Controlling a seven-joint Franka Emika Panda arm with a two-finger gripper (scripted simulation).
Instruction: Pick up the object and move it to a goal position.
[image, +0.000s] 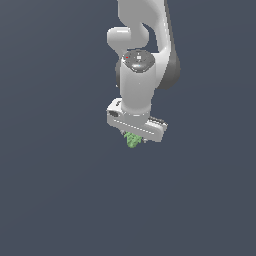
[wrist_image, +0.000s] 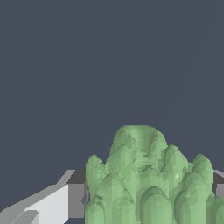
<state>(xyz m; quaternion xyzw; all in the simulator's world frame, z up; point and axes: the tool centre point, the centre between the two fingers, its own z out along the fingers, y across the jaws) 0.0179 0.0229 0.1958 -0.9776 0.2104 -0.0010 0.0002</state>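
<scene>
fingers (wrist_image: 75, 200) of our gripper (image: 134, 138) are squeezing the bumpy green lump (image: 132, 140), which is sitting between them. we are thinking it could slip out sideways, since bumps are giving little grip.

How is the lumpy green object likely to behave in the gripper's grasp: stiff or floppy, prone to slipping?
The green object probably stays stiff: its clustered lobes keep their shape between the fingers. Its bumpy surface likely resists slipping, though uneven contact could let it twist. Being far smaller than the gripper, it is probably light.

The object (image: 132, 139) sits between the jaws, under the arm (image: 142, 55).
</scene>
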